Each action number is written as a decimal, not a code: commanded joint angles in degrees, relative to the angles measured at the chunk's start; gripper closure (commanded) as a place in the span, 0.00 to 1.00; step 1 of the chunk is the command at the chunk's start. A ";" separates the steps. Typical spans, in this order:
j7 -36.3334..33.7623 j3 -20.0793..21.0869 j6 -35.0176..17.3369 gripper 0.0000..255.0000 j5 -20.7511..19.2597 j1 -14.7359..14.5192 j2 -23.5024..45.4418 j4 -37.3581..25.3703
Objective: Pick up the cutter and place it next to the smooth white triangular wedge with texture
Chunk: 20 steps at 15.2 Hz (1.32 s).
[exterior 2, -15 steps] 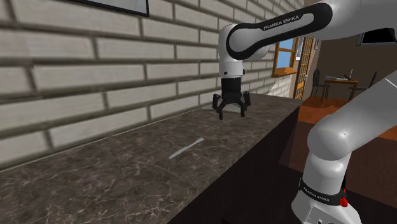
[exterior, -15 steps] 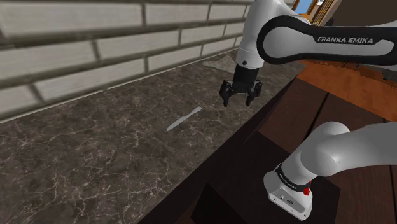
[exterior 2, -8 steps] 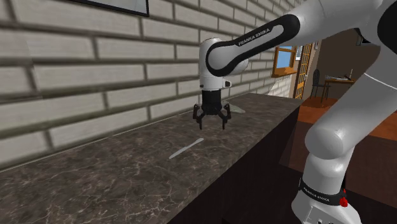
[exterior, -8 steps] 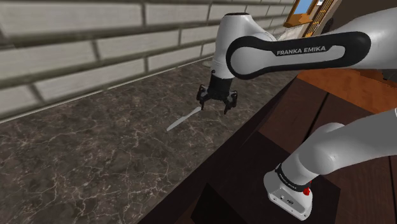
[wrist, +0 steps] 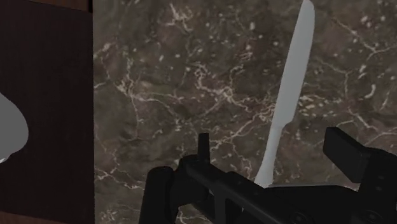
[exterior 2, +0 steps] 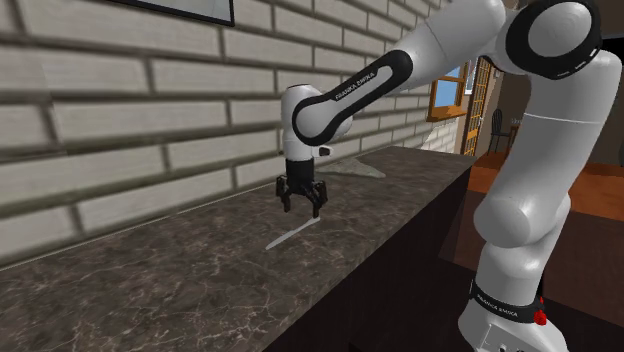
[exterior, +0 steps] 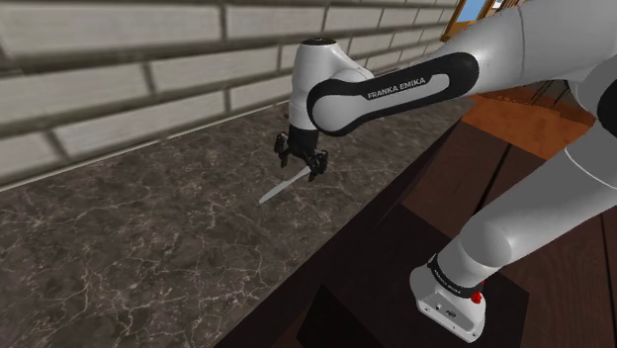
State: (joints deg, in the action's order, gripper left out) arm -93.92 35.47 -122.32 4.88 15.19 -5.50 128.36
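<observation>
The cutter is a slim pale grey knife (exterior: pixel 279 188) lying flat on the dark marble counter (exterior: pixel 148 247); it also shows in the second exterior view (exterior 2: pixel 290 235). My gripper (exterior: pixel 300 170) hangs just above the knife's end nearest the arm (exterior 2: pixel 300 206), fingers open and holding nothing. In the wrist view the knife (wrist: pixel 289 95) runs away from the gripper (wrist: pixel 273 149), its near end lying between the two spread fingers. The pale wedge (exterior 2: pixel 358 169) lies flat on the counter farther along, past the arm, near the wall.
A grey brick wall (exterior: pixel 119 69) runs along the back of the counter. The counter's front edge (exterior: pixel 336 237) drops to a dark cabinet face. The arm's stand (exterior: pixel 450 297) stands below on a wooden floor.
The arm has swung along the counter toward the knife and come lower. The gripper went from well beside the knife to directly over its end, staying open.
</observation>
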 commanded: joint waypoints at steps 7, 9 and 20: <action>-14.34 0.58 -5.59 0.00 -8.43 0.40 10.17 -3.44; -14.94 0.47 -7.03 0.00 -9.27 0.27 11.20 -2.81; -15.43 0.35 -8.15 1.00 -9.98 0.14 12.05 -2.36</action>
State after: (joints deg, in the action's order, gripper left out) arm -109.35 35.83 -130.47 -5.10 15.33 6.54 126.00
